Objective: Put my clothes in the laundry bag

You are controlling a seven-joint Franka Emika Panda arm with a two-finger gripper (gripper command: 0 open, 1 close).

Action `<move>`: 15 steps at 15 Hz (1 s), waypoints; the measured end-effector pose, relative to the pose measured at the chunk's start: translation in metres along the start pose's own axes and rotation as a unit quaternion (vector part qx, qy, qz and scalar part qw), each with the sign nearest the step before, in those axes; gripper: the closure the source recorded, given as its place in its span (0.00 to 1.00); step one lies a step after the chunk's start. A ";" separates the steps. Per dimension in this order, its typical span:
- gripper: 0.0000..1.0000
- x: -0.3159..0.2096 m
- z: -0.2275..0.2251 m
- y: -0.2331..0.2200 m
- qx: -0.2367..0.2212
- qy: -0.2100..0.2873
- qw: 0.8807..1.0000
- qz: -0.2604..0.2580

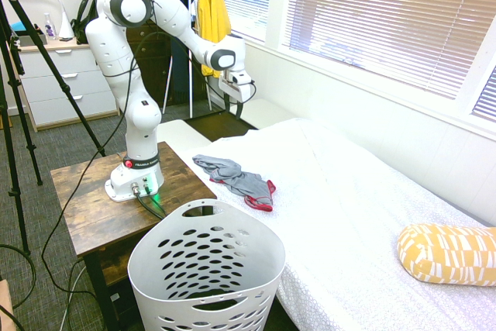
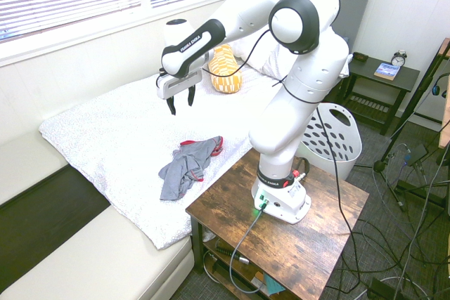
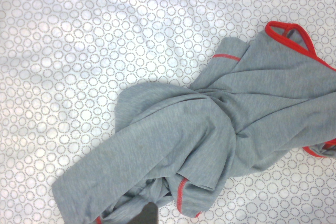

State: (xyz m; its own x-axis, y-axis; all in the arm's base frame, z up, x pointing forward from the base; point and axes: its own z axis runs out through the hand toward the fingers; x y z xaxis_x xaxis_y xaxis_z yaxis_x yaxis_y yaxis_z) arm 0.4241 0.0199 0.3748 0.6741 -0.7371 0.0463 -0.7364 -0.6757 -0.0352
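A crumpled grey garment with red trim, my clothes (image 1: 236,181) (image 2: 187,166) (image 3: 210,140), lies on the white bed near its edge beside the wooden table. My gripper (image 2: 181,106) (image 1: 239,97) hangs open in the air well above the bed, over and a little beyond the garment, with nothing between its fingers. The laundry bag (image 1: 206,269) (image 2: 330,138), a white basket with oval holes, stands on the floor against the bed, by the table. It looks empty.
The wooden table (image 1: 85,207) (image 2: 309,230) bears the arm's base. A yellow patterned pillow (image 1: 448,253) (image 2: 225,69) lies further along the bed. A wall with blinds (image 1: 372,13) runs along the bed's far side. A nightstand (image 2: 380,79) stands beyond the basket.
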 end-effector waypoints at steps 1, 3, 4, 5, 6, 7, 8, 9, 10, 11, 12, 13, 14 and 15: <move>0.00 0.000 0.000 -0.001 0.001 -0.001 1.000 -0.001; 0.00 0.001 -0.002 -0.005 0.004 -0.001 1.000 -0.007; 0.00 0.001 -0.002 -0.010 0.004 -0.001 1.000 -0.010; 0.00 0.000 0.001 -0.016 0.003 -0.002 1.000 -0.015; 0.00 -0.002 0.006 -0.024 0.001 -0.003 1.000 -0.020; 0.00 -0.006 0.013 -0.034 -0.002 -0.005 1.000 -0.024; 0.00 -0.012 0.023 -0.045 -0.006 -0.008 1.000 -0.030; 0.00 -0.018 0.035 -0.055 -0.010 -0.010 0.999 -0.034; 0.00 -0.022 0.049 -0.064 -0.017 -0.012 0.999 -0.039; 0.00 -0.025 0.066 -0.072 -0.027 -0.011 0.999 -0.045; 0.00 -0.028 0.087 -0.079 -0.038 -0.009 0.998 -0.049; 0.00 -0.032 0.110 -0.087 -0.050 -0.012 0.997 -0.052; 0.00 -0.035 0.132 -0.096 -0.060 -0.015 0.997 -0.056; 0.00 -0.037 0.153 -0.105 -0.072 -0.017 0.995 -0.061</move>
State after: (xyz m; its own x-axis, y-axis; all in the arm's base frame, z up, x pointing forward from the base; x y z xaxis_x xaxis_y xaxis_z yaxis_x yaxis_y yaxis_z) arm 0.4847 0.1167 0.2241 0.7584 -0.6518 0.0070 -0.6483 -0.7531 0.1125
